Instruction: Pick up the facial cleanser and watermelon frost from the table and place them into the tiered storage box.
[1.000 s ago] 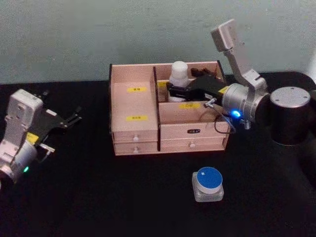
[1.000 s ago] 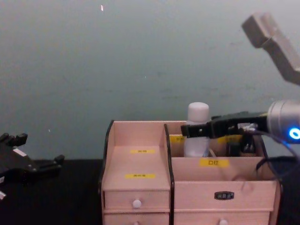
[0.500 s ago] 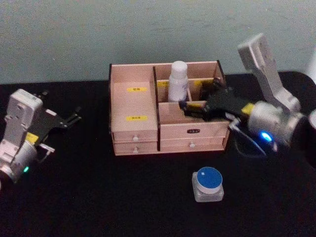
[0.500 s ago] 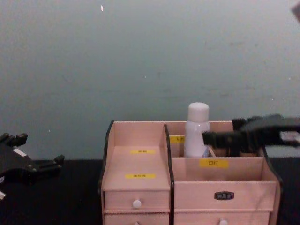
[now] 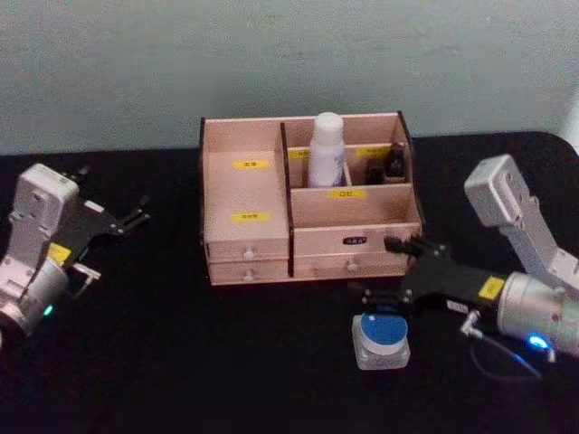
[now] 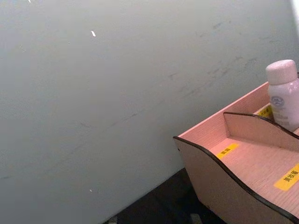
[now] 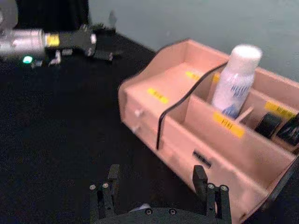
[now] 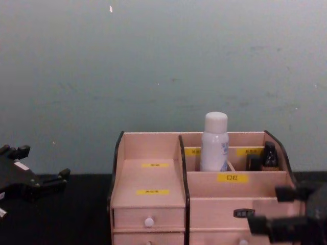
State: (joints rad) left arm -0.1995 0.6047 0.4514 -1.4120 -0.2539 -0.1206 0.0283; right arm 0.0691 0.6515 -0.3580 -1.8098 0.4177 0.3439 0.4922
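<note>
right gripper (image 5: 378, 269), jaws apart, has the blue-lidded clear jar (image 5: 381, 336) off-centre beneath them; closing now would meet only air. left gripper (image 5: 113, 193) idles, jaws apart.

A robot test bench in a lab or workroom is suggested. A table (image 5: 181, 380) draped in plain black cloth is set against a scuffed grey-green wall (image 5: 136, 63). A tiered storage box (image 5: 317, 240) is staged on the cloth like a prop (its yellow labels (image 5: 251, 217) are too small to be read).
</note>
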